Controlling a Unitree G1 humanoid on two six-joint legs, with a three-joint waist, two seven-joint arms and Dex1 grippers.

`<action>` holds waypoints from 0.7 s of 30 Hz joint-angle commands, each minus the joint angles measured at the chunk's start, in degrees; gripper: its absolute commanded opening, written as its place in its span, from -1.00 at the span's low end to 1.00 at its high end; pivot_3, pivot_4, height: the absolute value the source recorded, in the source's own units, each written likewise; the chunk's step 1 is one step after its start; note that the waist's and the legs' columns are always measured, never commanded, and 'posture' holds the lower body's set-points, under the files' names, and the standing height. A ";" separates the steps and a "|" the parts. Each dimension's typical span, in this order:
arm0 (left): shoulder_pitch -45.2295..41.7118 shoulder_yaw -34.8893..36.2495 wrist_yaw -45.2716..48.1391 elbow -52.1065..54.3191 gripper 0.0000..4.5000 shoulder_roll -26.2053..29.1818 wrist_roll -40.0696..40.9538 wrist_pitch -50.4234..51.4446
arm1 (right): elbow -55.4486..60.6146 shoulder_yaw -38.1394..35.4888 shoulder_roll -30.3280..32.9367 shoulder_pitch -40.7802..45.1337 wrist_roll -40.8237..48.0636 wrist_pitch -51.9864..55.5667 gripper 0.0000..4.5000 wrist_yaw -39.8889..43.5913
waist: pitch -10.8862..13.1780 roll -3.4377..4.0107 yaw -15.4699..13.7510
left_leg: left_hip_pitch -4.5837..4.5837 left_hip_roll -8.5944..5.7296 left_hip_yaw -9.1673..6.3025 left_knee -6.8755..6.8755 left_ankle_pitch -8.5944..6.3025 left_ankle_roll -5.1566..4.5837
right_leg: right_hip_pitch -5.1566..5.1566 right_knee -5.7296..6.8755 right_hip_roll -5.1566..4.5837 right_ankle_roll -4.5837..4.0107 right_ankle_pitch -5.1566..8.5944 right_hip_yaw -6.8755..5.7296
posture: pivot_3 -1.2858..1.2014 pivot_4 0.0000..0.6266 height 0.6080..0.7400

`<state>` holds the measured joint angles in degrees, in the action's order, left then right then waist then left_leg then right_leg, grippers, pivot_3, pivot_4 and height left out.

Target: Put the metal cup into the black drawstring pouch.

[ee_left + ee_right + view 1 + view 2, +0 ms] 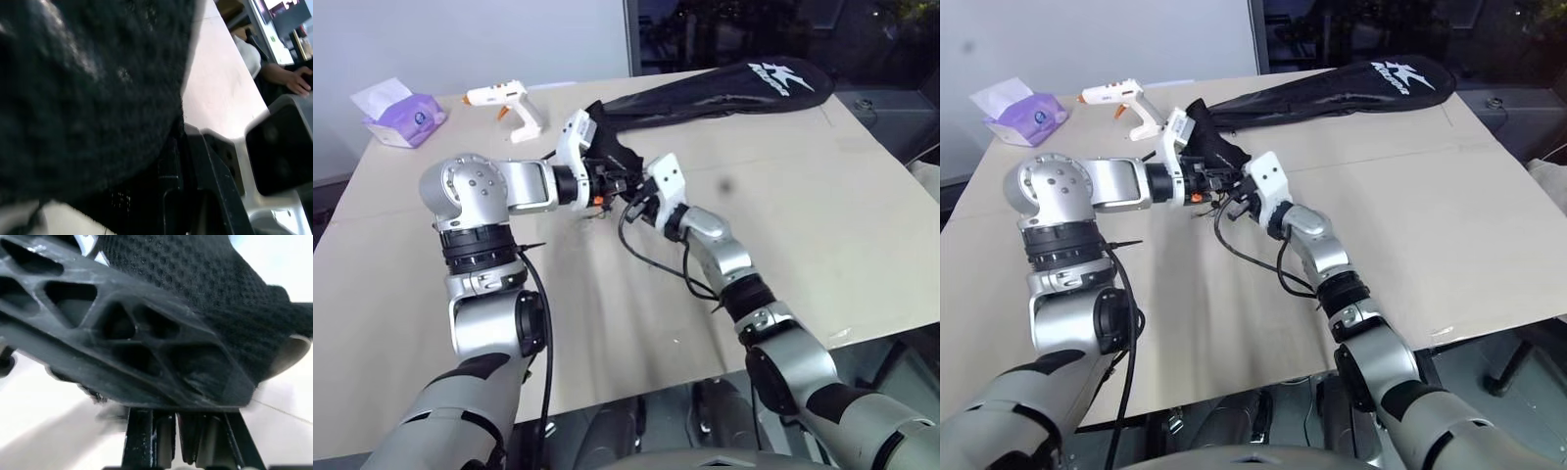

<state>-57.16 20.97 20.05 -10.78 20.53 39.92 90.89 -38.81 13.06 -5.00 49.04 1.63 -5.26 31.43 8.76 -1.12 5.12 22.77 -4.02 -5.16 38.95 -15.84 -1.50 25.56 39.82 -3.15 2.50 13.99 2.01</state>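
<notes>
Both grippers meet above the middle of the table (822, 225), a little toward its far edge. The left gripper (605, 179) has its fingers closed tight on the black drawstring pouch (612, 147) and holds it up, clear of the surface. The right gripper (634, 203) comes from the near side; its fingers are also closed, and in the right wrist view they seem to pinch the mesh fabric of the pouch. The metal cup (293, 350) is hard to find: a pale curved rim shows under the fabric in the right wrist view, so I judge that it is already partly in the pouch, but I cannot be sure.

The risk from here is that the soft pouch sags or its mouth folds shut, so the cup slips out and rolls on the table. If one gripper lets go too early, the weight can pull the fabric from the other. The cord can also catch on a finger.
</notes>
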 commanded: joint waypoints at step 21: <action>-4.22 16.28 -11.63 -20.87 -1.00 -1.04 0.27 -0.84 | 28.87 3.34 8.26 -10.51 0.99 17.27 0.34 9.81 | -0.01 -0.01 0.14 | -0.01 0.03 -0.03 -0.01 0.00 0.02 | 0.01 0.02 0.02 0.00 0.00 -0.02 | 0.03 -0.52 1.00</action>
<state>-60.95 36.25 9.82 -30.27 18.80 42.15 90.98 -14.14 17.80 3.38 38.75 0.57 9.75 40.99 8.75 -1.13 5.26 22.74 -3.99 -5.19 38.95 -15.84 -1.48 25.56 39.84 -3.13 2.50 13.99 1.99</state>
